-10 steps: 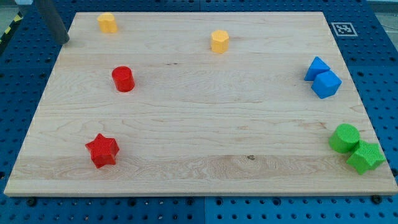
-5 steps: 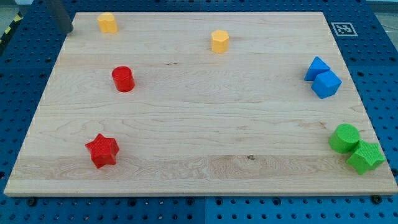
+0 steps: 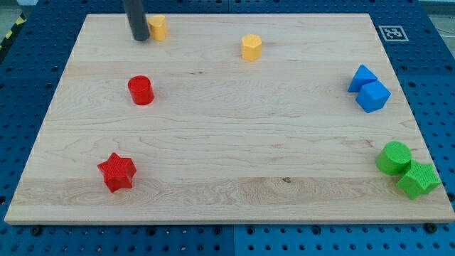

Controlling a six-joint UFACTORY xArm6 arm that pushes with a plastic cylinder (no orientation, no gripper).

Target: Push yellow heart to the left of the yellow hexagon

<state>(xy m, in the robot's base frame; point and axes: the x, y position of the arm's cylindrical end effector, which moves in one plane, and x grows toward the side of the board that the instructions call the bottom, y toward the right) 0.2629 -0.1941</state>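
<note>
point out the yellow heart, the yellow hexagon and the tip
yellow heart (image 3: 158,27), camera view, its top face
yellow hexagon (image 3: 251,47), camera view, middle of the block
my tip (image 3: 140,38), camera view, rod's very end

Red (image 3: 141,90), blue (image 3: 372,96), green blocks (image 3: 394,158)

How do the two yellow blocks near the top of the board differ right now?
The yellow heart sits at the view's top left, right against my tip, which partly hides its left side; the yellow hexagon stands alone further right, with nothing touching it. The heart is nearer the board's top edge; the hexagon lies slightly lower. The hexagon's faceted sides show clearly; the heart's outline is harder to read. Both share one yellow and a similar size.
</note>
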